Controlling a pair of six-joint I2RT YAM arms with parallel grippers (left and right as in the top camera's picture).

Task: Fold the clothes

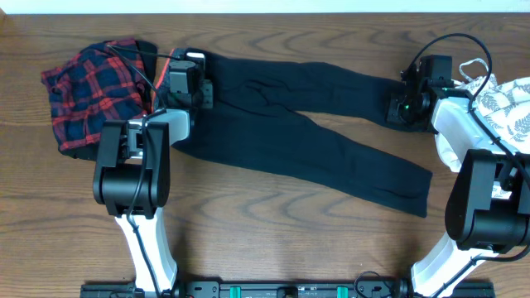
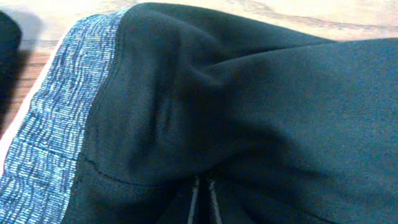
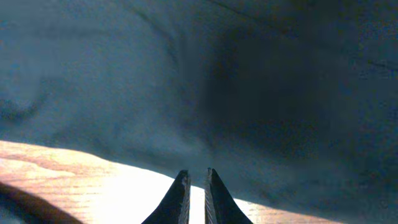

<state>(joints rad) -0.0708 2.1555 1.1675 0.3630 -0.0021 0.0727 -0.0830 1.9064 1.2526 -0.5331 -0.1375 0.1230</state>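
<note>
Long black leggings (image 1: pixel 315 132) lie spread across the wooden table, waist at the left and both legs running right. The grey waistband (image 2: pixel 56 124) shows in the left wrist view. My left gripper (image 1: pixel 195 86) sits on the waist end; its fingers (image 2: pixel 202 190) are shut on a pinch of the black fabric, and folds radiate from them. My right gripper (image 1: pixel 402 106) is at the end of the upper leg. Its fingers (image 3: pixel 198 177) are nearly closed, with the tips on the edge of the leggings (image 3: pixel 249 93). A red-navy plaid piece (image 1: pixel 87 95) lies at the far left. A white leaf-print top (image 1: pixel 507 103) lies at the far right.
The lower leg of the leggings ends near the table's middle right (image 1: pixel 414 190). Bare wood table (image 1: pixel 273 232) lies in front of the leggings. The two arm bases stand at the front edge, left (image 1: pixel 132 190) and right (image 1: pixel 484 207).
</note>
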